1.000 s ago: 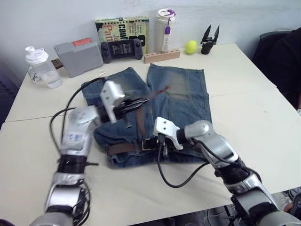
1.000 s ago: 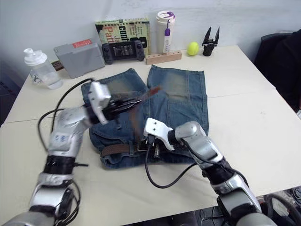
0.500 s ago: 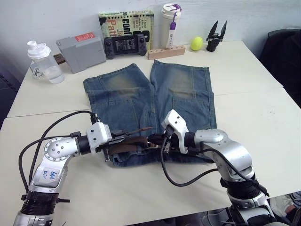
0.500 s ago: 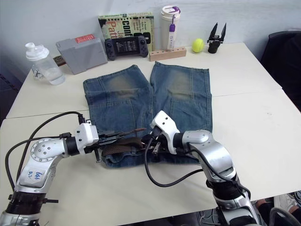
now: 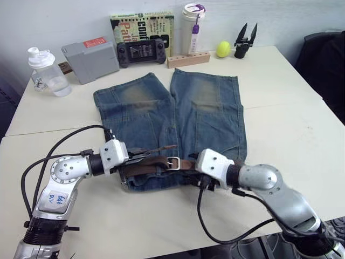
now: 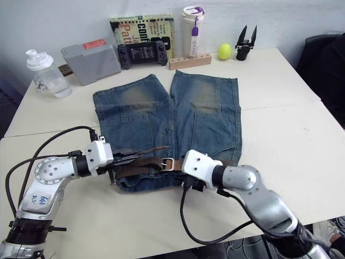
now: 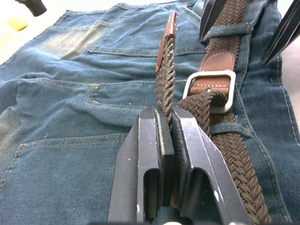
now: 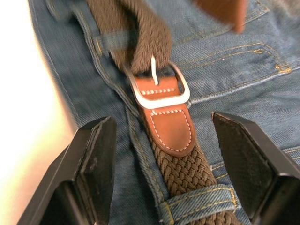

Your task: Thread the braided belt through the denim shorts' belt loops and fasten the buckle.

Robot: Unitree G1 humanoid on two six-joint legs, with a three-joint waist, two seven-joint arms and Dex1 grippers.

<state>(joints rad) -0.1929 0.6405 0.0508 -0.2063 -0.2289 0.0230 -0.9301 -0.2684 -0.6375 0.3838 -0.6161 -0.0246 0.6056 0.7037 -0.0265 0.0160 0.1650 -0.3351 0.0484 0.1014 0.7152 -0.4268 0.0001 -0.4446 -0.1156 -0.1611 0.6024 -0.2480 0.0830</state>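
The denim shorts [image 5: 170, 121] are spread flat on the table [image 5: 280, 102], and the braided belt [image 5: 148, 165] is laid along their waistband, passed under the belt loops [image 8: 197, 201], with the buckle [image 5: 172, 163] near the middle. The belt's free end is pinched between the closed fingers of the left gripper [image 7: 166, 140], while the right gripper [image 8: 173, 154] is held partly open above the belt just to the right of the buckle, touching nothing. At the far edge a bottle [image 5: 46, 73], a grey box [image 5: 89, 59], a game controller [image 5: 141, 52], a tumbler [image 5: 192, 28], a yellow ball [image 5: 221, 49] and a book [image 5: 141, 29] are seen; its title is partly hidden, perhaps "Com… Pat…".
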